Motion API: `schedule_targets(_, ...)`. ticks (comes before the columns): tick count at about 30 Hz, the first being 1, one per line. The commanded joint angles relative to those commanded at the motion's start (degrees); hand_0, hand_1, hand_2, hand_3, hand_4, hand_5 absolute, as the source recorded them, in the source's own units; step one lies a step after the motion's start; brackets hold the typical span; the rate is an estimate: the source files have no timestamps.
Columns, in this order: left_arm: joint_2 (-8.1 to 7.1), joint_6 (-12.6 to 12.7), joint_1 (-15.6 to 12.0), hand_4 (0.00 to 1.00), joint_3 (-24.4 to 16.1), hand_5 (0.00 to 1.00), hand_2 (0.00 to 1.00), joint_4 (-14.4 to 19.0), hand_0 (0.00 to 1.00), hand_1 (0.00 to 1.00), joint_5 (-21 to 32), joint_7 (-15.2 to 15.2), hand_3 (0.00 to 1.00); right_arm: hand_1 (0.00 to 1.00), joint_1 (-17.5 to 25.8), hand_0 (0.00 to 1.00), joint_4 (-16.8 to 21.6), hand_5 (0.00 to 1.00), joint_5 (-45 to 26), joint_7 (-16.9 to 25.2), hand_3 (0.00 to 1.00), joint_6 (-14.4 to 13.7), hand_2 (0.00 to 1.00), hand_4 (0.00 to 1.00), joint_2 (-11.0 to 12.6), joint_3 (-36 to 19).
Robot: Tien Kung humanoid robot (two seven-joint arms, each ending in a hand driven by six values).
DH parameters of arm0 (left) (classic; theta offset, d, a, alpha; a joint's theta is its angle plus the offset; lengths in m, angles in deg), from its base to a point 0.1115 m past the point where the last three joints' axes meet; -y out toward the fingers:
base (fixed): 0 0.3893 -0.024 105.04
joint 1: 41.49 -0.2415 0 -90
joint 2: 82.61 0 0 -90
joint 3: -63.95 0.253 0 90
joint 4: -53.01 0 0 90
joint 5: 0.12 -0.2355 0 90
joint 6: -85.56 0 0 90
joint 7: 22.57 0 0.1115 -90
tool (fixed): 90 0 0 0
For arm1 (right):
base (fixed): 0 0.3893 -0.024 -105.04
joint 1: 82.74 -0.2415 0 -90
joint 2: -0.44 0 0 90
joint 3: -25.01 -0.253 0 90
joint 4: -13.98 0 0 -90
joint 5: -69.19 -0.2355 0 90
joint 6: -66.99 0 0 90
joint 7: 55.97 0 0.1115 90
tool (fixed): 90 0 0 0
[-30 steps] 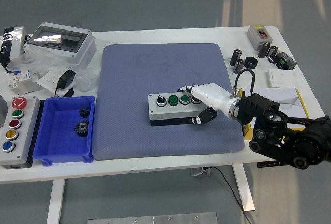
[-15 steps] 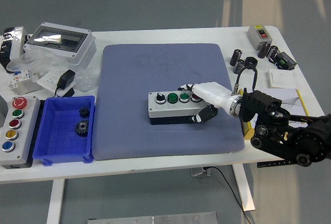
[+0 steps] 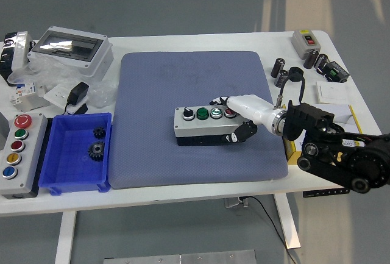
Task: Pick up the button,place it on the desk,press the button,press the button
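Observation:
A grey button box (image 3: 204,124) with a black selector knob, two green buttons and a red button is over the blue-grey mat (image 3: 195,81). My right hand (image 3: 234,117) comes in from the right and is shut on the box's right end, white fingers (image 3: 220,101) over the top by the red button and the black thumb (image 3: 241,133) against the front side. The box is just off the mat. My left arm does not show.
A blue bin (image 3: 76,154) with two gears and a second grey button box (image 3: 16,154) sit at the left. An electrical enclosure (image 3: 70,47), an adapter and bags lie at the back left. Small switch parts (image 3: 304,63) and papers lie at the right.
My right hand has shifted slightly up and back with the box's right end; the box has risen a little.

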State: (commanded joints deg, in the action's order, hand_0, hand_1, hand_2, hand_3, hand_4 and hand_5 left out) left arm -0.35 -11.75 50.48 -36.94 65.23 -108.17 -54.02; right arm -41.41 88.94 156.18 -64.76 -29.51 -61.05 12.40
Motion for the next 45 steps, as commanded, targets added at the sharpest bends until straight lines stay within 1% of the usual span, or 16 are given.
schedule_targets(4, 0.05, -0.12, -0.06, 0.620, -0.10, 0.162, 0.569, 0.02, 0.689, 0.644, -0.10, -0.04, 0.623, 0.862, 0.08, 0.839, 0.15, 0.002, -0.47, -0.02, 0.963, 0.40, 0.892, 0.449, 0.20, -0.29)
schedule_targets(5, 0.06, -0.15, -0.08, 0.622, -0.13, 0.159, 0.570, 0.03, 0.689, 0.644, -0.13, -0.06, 0.624, 0.926, 0.09, 0.930, 0.18, 0.002, -0.56, -0.02, 0.998, 0.48, 0.960, 0.497, 0.24, -0.34)
schedule_targets(10, 0.05, -0.40, -0.09, 0.622, -0.40, 0.159, 0.570, 0.16, 0.689, 0.644, -0.33, -0.35, 0.624, 0.926, 0.07, 0.930, 0.33, 0.002, -1.05, -0.09, 0.998, 1.28, 0.960, 0.497, 0.40, -0.79)
schedule_targets(11, 0.04, -0.47, -0.06, 0.623, -0.45, 0.158, 0.569, 0.18, 0.690, 0.644, -0.39, -0.40, 0.623, 0.952, 0.06, 0.963, 0.34, 0.002, -1.18, -0.07, 0.998, 1.46, 0.981, 0.504, 0.42, -0.94)
schedule_targets(16, -0.05, -0.75, 0.03, 0.623, -0.67, 0.158, 0.569, 0.21, 0.690, 0.644, -0.75, -0.43, 0.623, 0.952, 0.25, 0.963, 0.43, 0.002, -2.46, 0.07, 0.998, 2.59, 0.981, 0.504, 0.59, -2.00)
schedule_targets(22, -0.16, -0.90, -0.06, 0.623, -0.74, 0.155, 0.565, 0.21, 0.690, 0.643, -0.97, -0.45, 0.622, 0.954, 0.73, 0.968, 0.98, 0.002, -6.07, 0.43, 0.998, 4.35, 0.986, 0.508, 0.98, -4.01)
schedule_targets(28, -0.16, -1.16, -0.32, 0.627, -0.60, 0.153, 0.567, 0.21, 0.690, 0.643, -0.76, -0.55, 0.623, 0.957, 0.97, 0.971, 3.04, 0.002, -11.93, 0.72, 0.998, 7.70, 0.991, 0.509, 2.25, -7.44)
schedule_targets(29, -0.15, -1.26, -0.33, 0.638, -0.57, 0.148, 0.568, 0.21, 0.692, 0.643, -0.72, -0.58, 0.626, 0.962, 0.94, 0.985, 3.26, 0.002, -12.95, 0.77, 0.998, 8.31, 0.998, 0.542, 2.45, -8.02)
schedule_targets(31, -0.13, -1.43, -0.35, 0.638, -0.52, 0.148, 0.568, 0.18, 0.692, 0.643, -0.66, -0.57, 0.626, 0.962, 0.94, 0.985, 3.54, 0.002, -14.57, 0.82, 0.998, 9.33, 0.998, 0.542, 2.79, -8.92)
schedule_targets(36, -0.11, -1.56, -0.38, 0.643, -0.45, 0.146, 0.569, 0.17, 0.694, 0.641, -0.51, -0.52, 0.628, 0.963, 1.22, 0.988, 3.91, 0.002, -16.36, 0.78, 0.998, 10.42, 0.998, 0.556, 3.50, -10.10)
schedule_targets(40, -0.15, -1.65, -0.40, 0.643, -0.36, 0.146, 0.569, 0.18, 0.694, 0.641, -0.42, -0.45, 0.628, 0.963, 1.34, 0.988, 3.04, 0.002, -17.47, 1.17, 0.998, 10.47, 0.998, 0.556, 3.68, -10.43)
schedule_targets(45, -0.29, -1.80, -0.19, 0.645, -0.41, 0.142, 0.566, 0.14, 0.694, 0.640, -0.66, -0.15, 0.627, 0.965, 0.91, 0.993, -1.24, 0.002, -18.58, 2.09, 0.998, 10.13, 0.998, 0.565, 2.07, -9.81)
